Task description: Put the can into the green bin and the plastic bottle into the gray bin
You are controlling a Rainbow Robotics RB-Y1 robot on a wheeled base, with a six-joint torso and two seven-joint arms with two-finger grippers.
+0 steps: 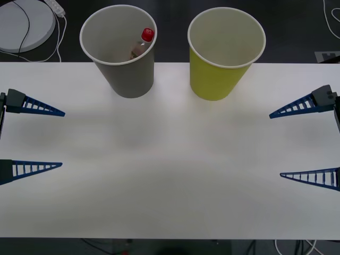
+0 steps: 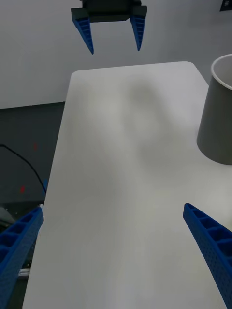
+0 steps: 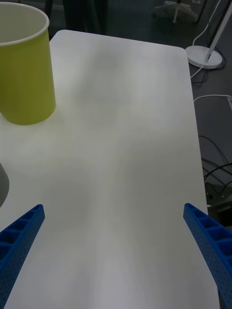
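Observation:
The gray bin (image 1: 123, 58) stands at the back left of the white table (image 1: 170, 191). Inside it the plastic bottle (image 1: 144, 41) leans against the wall, red cap up. The green bin (image 1: 222, 58) stands to its right, and its pale inside shows nothing from here. The can is out of view. My left gripper (image 1: 64, 139) is open at the table's left edge, and my right gripper (image 1: 275, 144) is open at the right edge, both holding nothing. The left wrist view has the green bin (image 3: 25, 72). The right wrist view has the gray bin (image 2: 218, 120) and the left gripper (image 2: 114, 48) far across.
A round white disc (image 1: 24, 24) with cables lies on the dark floor behind the table's left corner. A white lamp base (image 3: 205, 57) and cables lie on the floor past the table's right side. Bare tabletop stretches between the two grippers.

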